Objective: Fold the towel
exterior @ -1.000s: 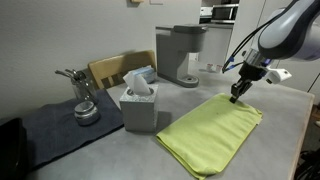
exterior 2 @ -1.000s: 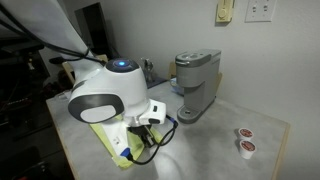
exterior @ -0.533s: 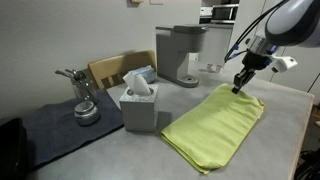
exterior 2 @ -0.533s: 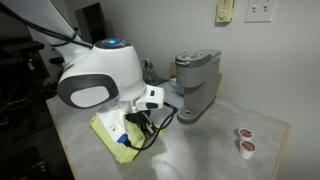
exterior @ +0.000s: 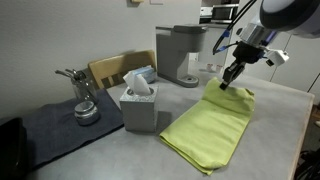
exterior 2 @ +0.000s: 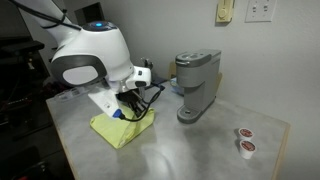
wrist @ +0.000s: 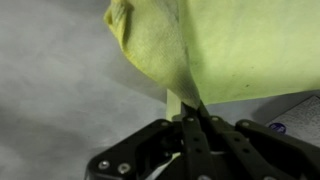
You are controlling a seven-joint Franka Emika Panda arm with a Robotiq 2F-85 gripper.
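The lime towel [exterior: 208, 125] lies on the grey table, partly folded over itself. My gripper [exterior: 226, 83] is shut on its far corner and holds that corner lifted above the table, in front of the coffee machine. In the wrist view the jaws [wrist: 190, 108] pinch a bunched point of the towel [wrist: 230, 45], which hangs away from them. In an exterior view the arm covers much of the towel [exterior 2: 125, 128]; the gripper [exterior 2: 127, 103] sits just above it.
A grey tissue box [exterior: 139, 104] stands left of the towel. A grey coffee machine [exterior: 180, 55] stands behind, also seen in an exterior view [exterior 2: 195, 85]. A dark cloth mat [exterior: 55, 128] holds a metal pot [exterior: 86, 110]. Two small pods [exterior 2: 243, 140] sit near the table edge.
My gripper has risen and moved toward the coffee machine, pulling the towel's corner up and dragging the cloth along. The jaws stay shut on it.
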